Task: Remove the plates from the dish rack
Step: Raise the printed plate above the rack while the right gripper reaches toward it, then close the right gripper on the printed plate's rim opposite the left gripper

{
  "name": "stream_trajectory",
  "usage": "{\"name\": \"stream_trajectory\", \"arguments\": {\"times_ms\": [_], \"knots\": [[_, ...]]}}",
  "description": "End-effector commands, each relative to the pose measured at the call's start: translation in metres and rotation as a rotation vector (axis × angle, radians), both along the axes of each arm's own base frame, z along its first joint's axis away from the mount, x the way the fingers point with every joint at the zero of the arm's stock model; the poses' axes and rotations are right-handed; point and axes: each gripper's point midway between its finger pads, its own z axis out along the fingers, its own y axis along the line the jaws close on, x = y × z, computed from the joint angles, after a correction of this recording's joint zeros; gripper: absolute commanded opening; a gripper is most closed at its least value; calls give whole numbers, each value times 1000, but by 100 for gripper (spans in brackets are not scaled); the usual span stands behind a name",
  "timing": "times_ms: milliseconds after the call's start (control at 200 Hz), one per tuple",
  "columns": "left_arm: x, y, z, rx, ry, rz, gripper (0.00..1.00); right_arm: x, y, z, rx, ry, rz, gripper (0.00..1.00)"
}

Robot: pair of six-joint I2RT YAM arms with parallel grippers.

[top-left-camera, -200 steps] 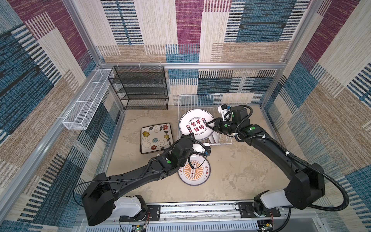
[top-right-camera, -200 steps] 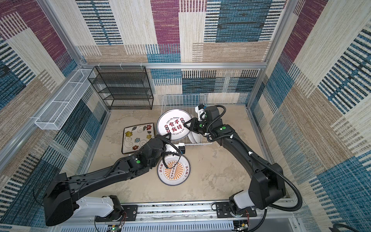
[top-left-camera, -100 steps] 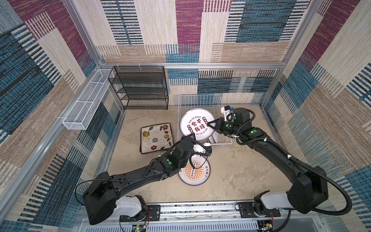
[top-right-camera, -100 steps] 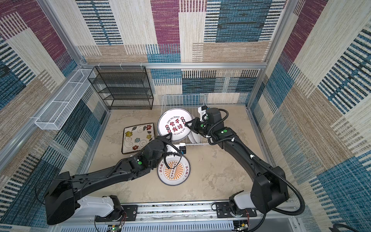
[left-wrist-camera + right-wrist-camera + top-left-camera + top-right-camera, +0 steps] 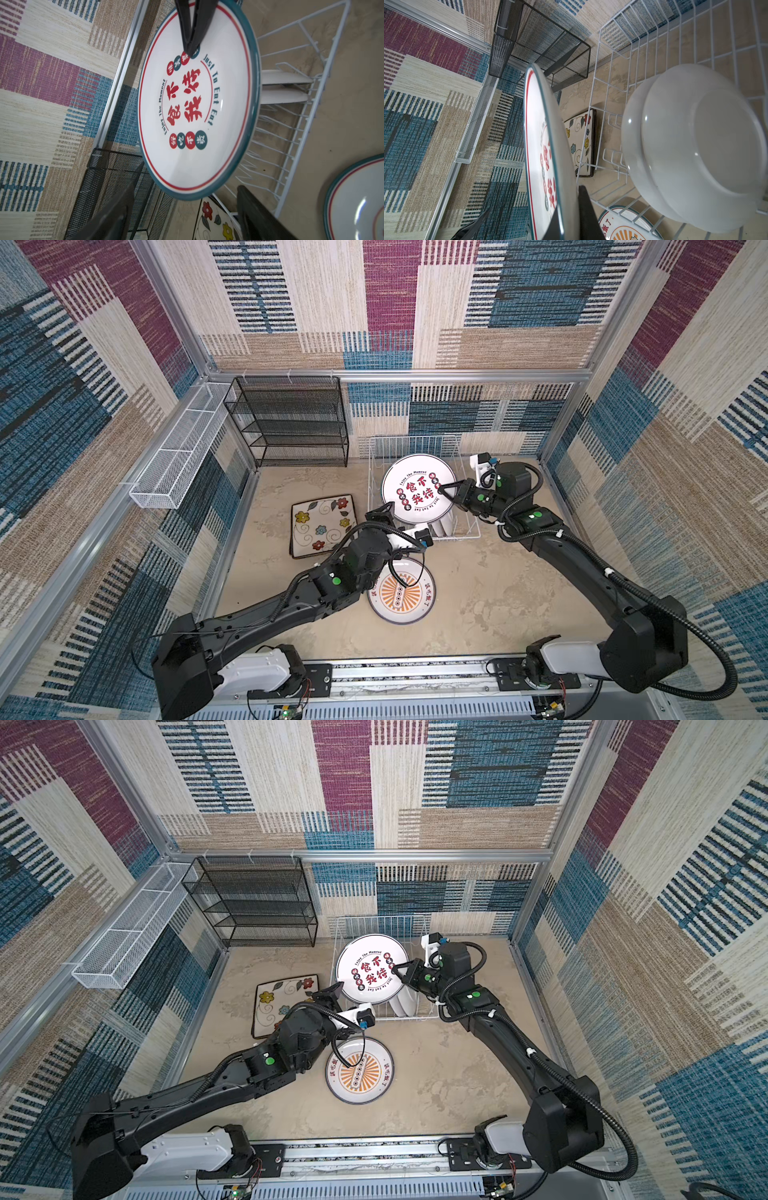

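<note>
My right gripper (image 5: pixel 442 488) (image 5: pixel 395 969) (image 5: pixel 570 199) is shut on the rim of a round plate with red characters (image 5: pixel 417 489) (image 5: pixel 372 969) (image 5: pixel 197 104) (image 5: pixel 544 145), held tilted above the white dish rack (image 5: pixel 415 443) (image 5: pixel 654 41). My left gripper (image 5: pixel 395 524) (image 5: pixel 343 1004) (image 5: pixel 185 207) is open, its fingers either side of that plate's opposite rim. Two white plates (image 5: pixel 442 526) (image 5: pixel 695 149) stand in the rack. An orange sunburst plate (image 5: pixel 401 593) (image 5: pixel 359 1071) and square floral plates (image 5: pixel 322 524) (image 5: pixel 282 998) lie on the table.
A black mesh shelf unit (image 5: pixel 291 423) stands at the back left, next to the rack. A long white mesh basket (image 5: pixel 178 460) hangs along the left wall. The left forearm crosses over the orange plate's left edge.
My left gripper has gone from shut to open beneath the round plate. The right gripper has closed tighter on the plate and carried it slightly up and to the right.
</note>
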Motion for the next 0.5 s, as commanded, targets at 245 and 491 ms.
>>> {"name": "stream_trajectory", "arguments": {"times_ms": [245, 491], "knots": [[-5, 45, 57, -852, 307, 19, 85, 4, -11, 26, 12, -153, -49, 0], [27, 83, 55, -1315, 545, 110, 85, 1, -4, 26, 30, -155, 2, 0]]}}
